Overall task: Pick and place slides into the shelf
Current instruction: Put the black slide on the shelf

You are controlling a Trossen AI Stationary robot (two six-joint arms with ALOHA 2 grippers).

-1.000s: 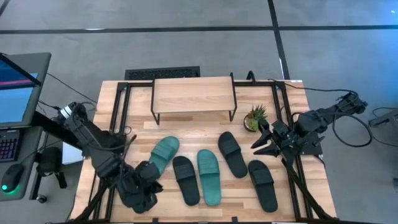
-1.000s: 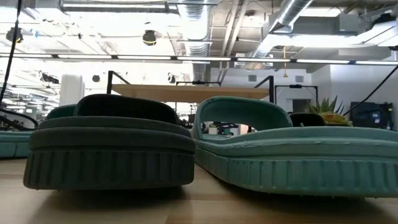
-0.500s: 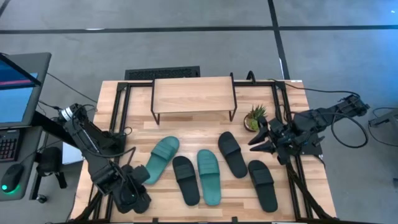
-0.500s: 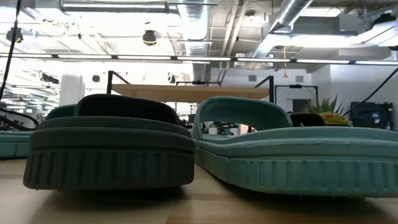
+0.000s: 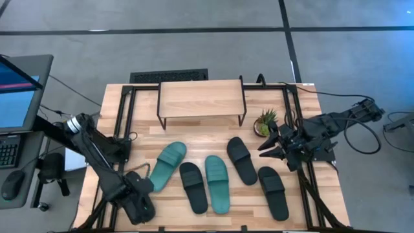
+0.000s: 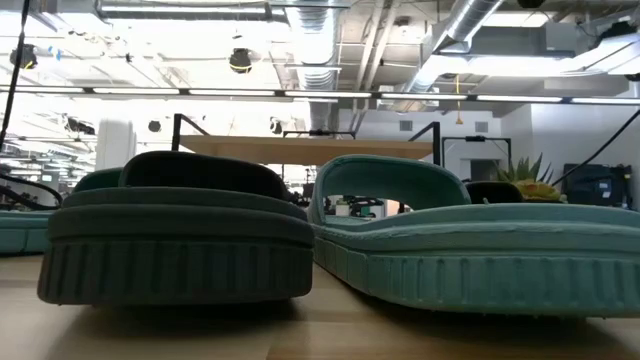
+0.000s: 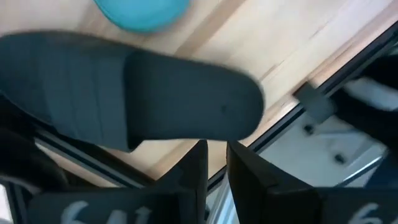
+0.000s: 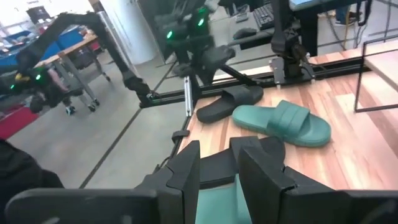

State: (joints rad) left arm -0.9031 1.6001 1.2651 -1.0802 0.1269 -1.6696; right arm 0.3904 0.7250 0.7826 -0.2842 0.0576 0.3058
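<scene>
Filling the low view, a ribbed-soled black slide (image 6: 175, 235) and a teal slide (image 6: 480, 250) lie side by side on the wooden table (image 6: 300, 335). The left wrist view shows the left gripper (image 7: 216, 168), tips clenched on nothing, above a smooth dark slide (image 7: 137, 93) at the table's front-left edge. Farther back, the right gripper (image 5: 266, 147) hangs spread and empty near a spiky plant (image 5: 265, 122), and the shelf (image 5: 200, 97) stands at the far edge

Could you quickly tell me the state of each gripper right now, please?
Left gripper: nearly closed, holding nothing.
Right gripper: open, holding nothing.
</scene>
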